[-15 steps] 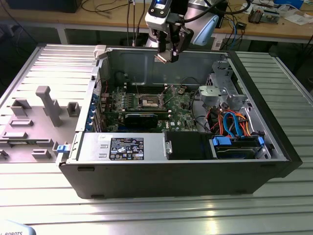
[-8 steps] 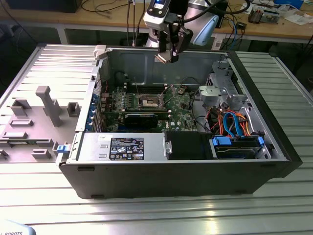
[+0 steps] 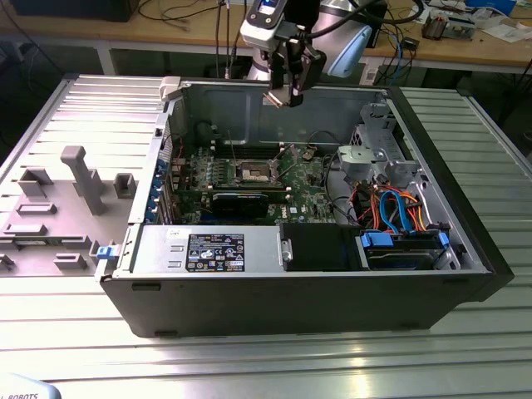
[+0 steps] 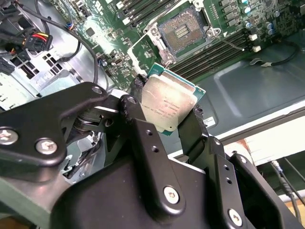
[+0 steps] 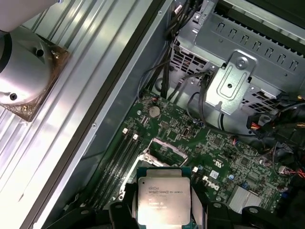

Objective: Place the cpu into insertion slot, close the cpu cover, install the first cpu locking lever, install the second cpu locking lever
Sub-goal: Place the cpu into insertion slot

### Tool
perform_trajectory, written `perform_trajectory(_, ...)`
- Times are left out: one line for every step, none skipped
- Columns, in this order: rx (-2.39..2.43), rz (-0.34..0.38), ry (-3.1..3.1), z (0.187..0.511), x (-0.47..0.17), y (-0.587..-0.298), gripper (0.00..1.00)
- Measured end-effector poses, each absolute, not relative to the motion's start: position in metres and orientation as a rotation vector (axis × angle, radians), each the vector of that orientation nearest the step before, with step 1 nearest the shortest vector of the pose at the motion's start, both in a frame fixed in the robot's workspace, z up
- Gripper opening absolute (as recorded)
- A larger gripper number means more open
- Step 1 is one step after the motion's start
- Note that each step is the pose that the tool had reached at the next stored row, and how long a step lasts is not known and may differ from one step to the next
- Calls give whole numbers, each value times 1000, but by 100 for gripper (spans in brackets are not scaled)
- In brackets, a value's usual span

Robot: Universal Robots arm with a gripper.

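Note:
My gripper (image 3: 287, 93) hangs above the open computer case, over its back wall, shut on the cpu (image 3: 274, 98). In both wrist views the cpu (image 4: 167, 105) (image 5: 163, 200) is a square chip with a shiny silver top and a green edge, pinched on two opposite sides by black fingers (image 4: 138, 85). The insertion slot (image 3: 253, 173) (image 4: 183, 32) lies open on the green board below, its dark pin field bare inside a silver rim. A silver frame (image 5: 165, 147), apparently the cpu cover, shows just past the held chip. The chip is well above the slot, not touching it.
The case walls (image 3: 249, 112) surround the board. A silver drive cage (image 3: 370, 154) and blue and orange cables (image 3: 399, 212) fill the exterior view's right. A long black card (image 3: 241, 202) and the power supply (image 3: 212, 249) lie nearer. Memory slots (image 4: 224, 47) flank the socket. A grey fixture tray (image 3: 58, 199) sits outside.

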State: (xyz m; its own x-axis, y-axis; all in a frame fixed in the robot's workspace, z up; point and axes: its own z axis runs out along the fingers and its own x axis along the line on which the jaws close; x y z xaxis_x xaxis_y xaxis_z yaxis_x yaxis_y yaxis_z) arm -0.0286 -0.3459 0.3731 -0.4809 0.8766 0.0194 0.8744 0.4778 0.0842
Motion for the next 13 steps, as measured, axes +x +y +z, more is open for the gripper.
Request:
perform_trajectory(1595, 128, 2673, 373, -29, -346, 54)
perform_trajectory(1605, 128, 2666, 373, -29, -346, 54)
perform_trajectory(1615, 128, 2660, 373, -29, -346, 54)
perform_trajectory(1628, 128, 2652, 372, -29, -346, 54)
perform_trajectory(1646, 127, 2640, 372, -29, -346, 54)
perform_trajectory(1661, 127, 2630, 372, -29, -346, 54)
perform_trajectory(1679, 127, 2618, 372, -29, -346, 54)
perform_trajectory(1695, 126, 2607, 372, -29, -346, 54)
perform_trajectory(1712, 126, 2595, 371, -29, -346, 54)
perform_trajectory(1725, 126, 2586, 371, -29, -346, 54)
perform_trajectory(1738, 125, 2577, 371, -29, -346, 54)
perform_trajectory(1739, 125, 2576, 371, -29, -346, 54)
perform_trajectory(1740, 125, 2576, 371, -29, -346, 54)
